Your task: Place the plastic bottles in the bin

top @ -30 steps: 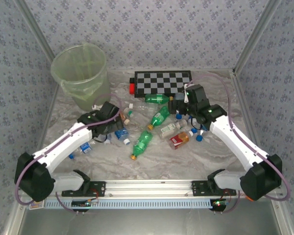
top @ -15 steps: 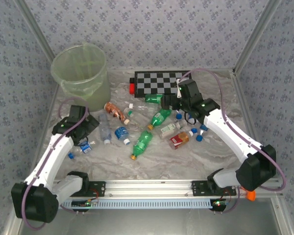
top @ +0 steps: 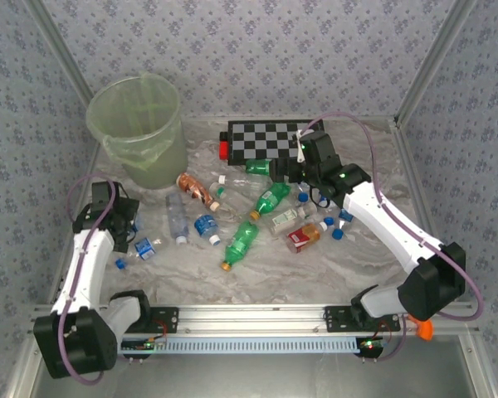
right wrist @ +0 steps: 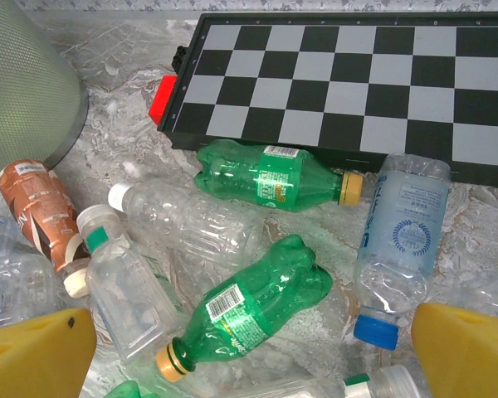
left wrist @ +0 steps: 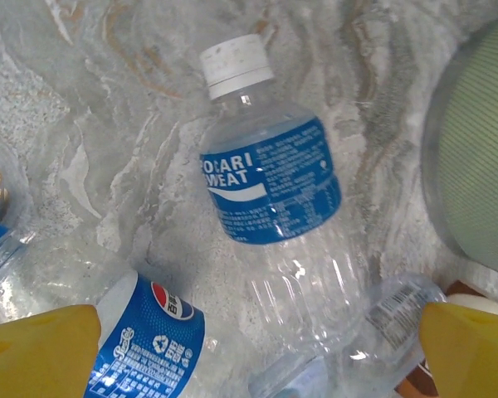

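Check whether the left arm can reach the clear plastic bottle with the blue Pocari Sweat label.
Probably yes: the left gripper is open, and the clear blue-labelled Pocari Sweat bottle lies uncovered ahead of it.

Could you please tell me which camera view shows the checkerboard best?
The right wrist view: the checkerboard is close, sharp and unobstructed there. The top external view shows it smaller and farther off, its near right corner covered by the right arm.
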### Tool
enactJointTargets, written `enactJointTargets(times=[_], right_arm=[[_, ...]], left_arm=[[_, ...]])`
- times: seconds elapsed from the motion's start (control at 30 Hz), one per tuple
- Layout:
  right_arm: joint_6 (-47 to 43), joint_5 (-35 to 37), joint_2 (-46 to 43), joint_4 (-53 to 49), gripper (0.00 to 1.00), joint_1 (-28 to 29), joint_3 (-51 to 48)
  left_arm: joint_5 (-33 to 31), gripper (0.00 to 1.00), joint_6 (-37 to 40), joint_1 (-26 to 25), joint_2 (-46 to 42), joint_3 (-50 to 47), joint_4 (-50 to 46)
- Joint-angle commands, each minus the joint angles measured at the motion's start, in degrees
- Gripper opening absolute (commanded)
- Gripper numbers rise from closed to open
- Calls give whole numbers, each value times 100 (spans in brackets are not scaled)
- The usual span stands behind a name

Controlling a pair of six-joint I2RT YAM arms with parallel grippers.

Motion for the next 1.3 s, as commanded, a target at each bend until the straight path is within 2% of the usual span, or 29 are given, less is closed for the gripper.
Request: enactJointTargets(times=[0.0,0.17,0.43,1.27], right_arm=[[60,-74,53,20,99,-24,206],[74,-138,148,29,99,-75,246],[105,-188,161,33,99,-174,227],[179,-126,96,98,99,-307,173]], left_arm=[[335,97,-357,106,311,24,209],[379,96,-504,176,570,-4,499],[546,86,-639,349,833,-251,905],[635,82,-566,484,1762,-312,1654]])
